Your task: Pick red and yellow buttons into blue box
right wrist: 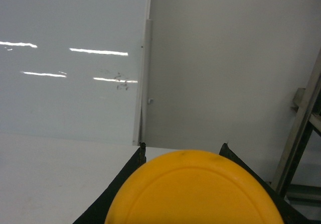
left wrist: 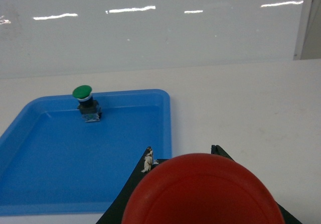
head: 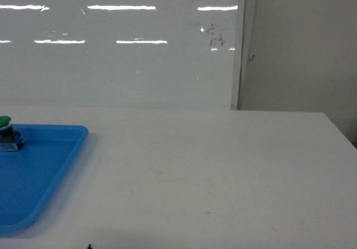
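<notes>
The red button (left wrist: 200,194) fills the bottom of the left wrist view, its round cap facing the camera, with my left gripper (left wrist: 182,149) shut on it, above the white table just right of the shallow tray. In the right wrist view the yellow button (right wrist: 193,194) sits the same way in my right gripper (right wrist: 183,146), held over the table's far right part. Both bases are hidden behind the caps. The blue box is the shallow tray, out of view only in the right wrist view. Neither gripper shows in the head view.
A shallow blue tray (head: 39,176) (left wrist: 60,158) lies at the table's left with a green-capped button (head: 5,127) (left wrist: 84,99) standing near its back edge. The white table (head: 212,171) ends at a glossy whiteboard wall. A metal frame (right wrist: 301,133) stands beyond the table's right side.
</notes>
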Robot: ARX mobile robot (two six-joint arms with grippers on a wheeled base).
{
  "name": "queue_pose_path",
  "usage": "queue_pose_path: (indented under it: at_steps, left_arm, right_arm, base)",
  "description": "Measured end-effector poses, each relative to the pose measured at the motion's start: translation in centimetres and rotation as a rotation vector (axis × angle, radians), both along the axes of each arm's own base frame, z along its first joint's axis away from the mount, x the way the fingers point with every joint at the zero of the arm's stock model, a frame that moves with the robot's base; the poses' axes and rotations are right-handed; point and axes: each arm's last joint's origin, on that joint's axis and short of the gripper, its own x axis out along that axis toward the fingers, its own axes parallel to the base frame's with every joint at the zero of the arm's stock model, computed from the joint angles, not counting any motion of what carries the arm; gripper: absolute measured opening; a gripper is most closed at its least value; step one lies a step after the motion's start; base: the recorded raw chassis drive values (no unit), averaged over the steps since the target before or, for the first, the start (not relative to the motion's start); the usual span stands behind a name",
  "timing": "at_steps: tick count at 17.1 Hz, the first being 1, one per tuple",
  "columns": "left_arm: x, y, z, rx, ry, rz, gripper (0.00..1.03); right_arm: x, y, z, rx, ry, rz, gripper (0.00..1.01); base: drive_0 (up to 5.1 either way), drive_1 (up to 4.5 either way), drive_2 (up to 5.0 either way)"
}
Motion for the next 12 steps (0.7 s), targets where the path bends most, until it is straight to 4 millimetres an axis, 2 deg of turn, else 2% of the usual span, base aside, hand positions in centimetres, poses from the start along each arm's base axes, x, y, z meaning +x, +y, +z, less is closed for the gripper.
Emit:
queue_pose_path:
  at_steps: [2, 12]
  left_arm:
    - [0.00, 0.00, -0.02, 0.001, 0.002, 0.000, 0.26]
    - [0.00, 0.00, -0.01, 0.000, 0.001, 0.000, 0.26]
  right_arm:
    - [0.00, 0.00, 0.00, 0.000, 0.000, 0.000, 0.39]
    - [0.00, 0.00, 0.00, 0.000, 0.000, 0.001, 0.39]
  base:
    - [5.0, -2.42, -2.4]
    - [4.4, -4.16, -0.2]
